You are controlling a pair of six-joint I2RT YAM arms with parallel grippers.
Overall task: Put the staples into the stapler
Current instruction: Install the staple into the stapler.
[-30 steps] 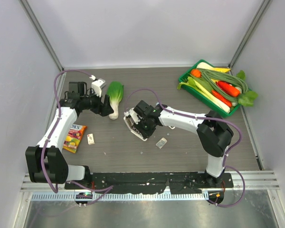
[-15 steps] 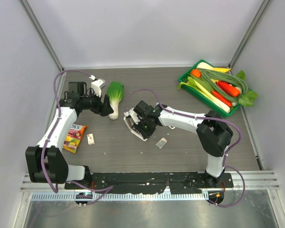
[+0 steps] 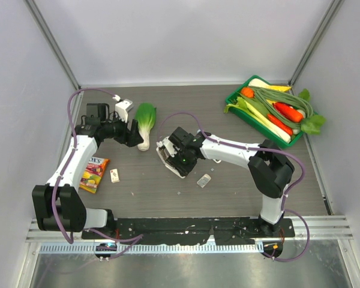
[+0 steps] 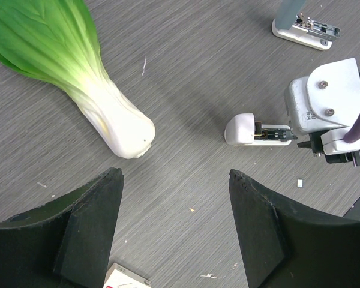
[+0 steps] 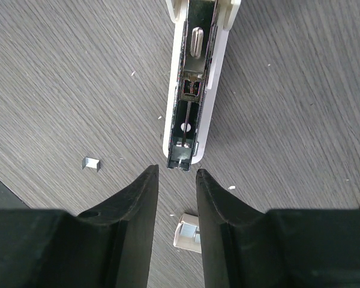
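Right gripper (image 5: pixel 176 175), narrowly parted, empty, near the stapler (image 5: pixel 192 114).

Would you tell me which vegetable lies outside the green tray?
The bok choy, lying alone beside the left gripper; all the other vegetables sit inside the tray.

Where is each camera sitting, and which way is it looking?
Top camera: up high behind the arms, looking down at the table; both whole arms show.
Left wrist camera: on the left arm, looking down at the bok choy; the left fingers show, wide apart.
Right wrist camera: on the right arm, looking straight down at the stapler; the right fingers show.
Shared: top and left wrist both see the bok choy; top and right wrist both see the stapler.
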